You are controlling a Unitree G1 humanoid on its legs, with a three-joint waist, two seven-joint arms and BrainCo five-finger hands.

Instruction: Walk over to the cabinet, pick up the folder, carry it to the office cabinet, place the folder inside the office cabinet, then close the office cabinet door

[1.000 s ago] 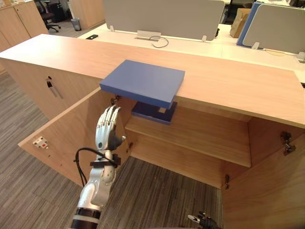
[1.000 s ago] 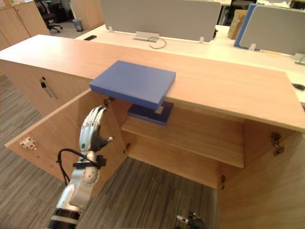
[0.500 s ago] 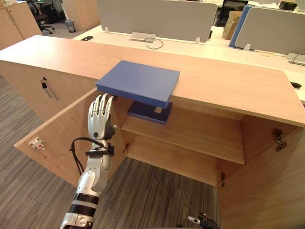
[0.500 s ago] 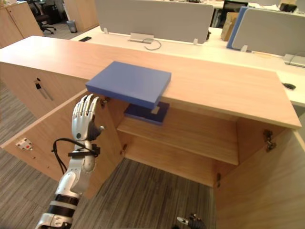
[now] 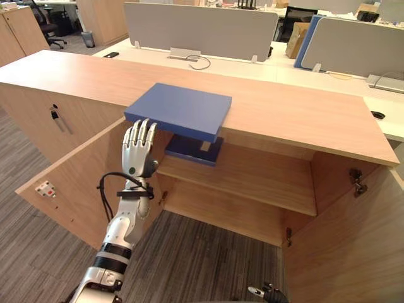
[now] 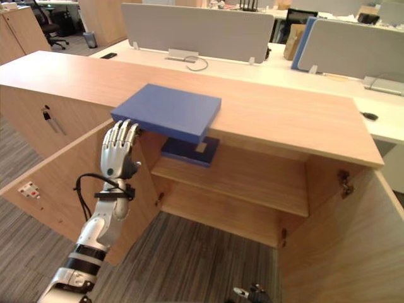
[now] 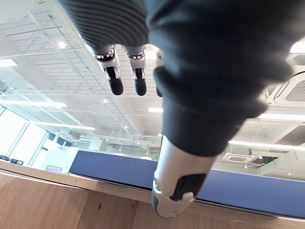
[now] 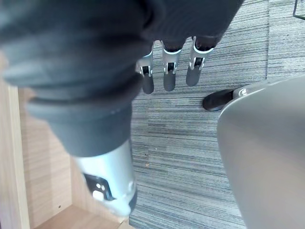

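Observation:
A blue folder point(image 5: 178, 112) lies flat on the wooden cabinet top point(image 5: 303, 113), its near edge overhanging the front. A second, darker blue folder point(image 5: 194, 149) rests on the upper shelf point(image 5: 259, 177) inside the open office cabinet. My left hand point(image 5: 139, 151) is raised palm-forward and open, fingers straight, their tips in front of the overhanging folder's near edge, by its left corner. In the left wrist view the folder's blue edge point(image 7: 114, 169) shows past the straight fingers point(image 7: 114, 78). My right hand point(image 8: 167, 67) hangs down over the carpet with relaxed fingers, holding nothing.
Both cabinet doors stand open: the left door point(image 5: 76, 180) right behind my left arm, the right door point(image 5: 353, 252) at the lower right. A key hangs in the neighbouring door point(image 5: 55, 115). Desks with grey dividers point(image 5: 202, 28) stand behind the cabinet. Grey carpet point(image 5: 208, 265) lies in front.
My left hand has risen until its fingertips are level with the overhanging folder's front edge, in front of it near the corner. The camera has shifted a little; the folders have not moved.

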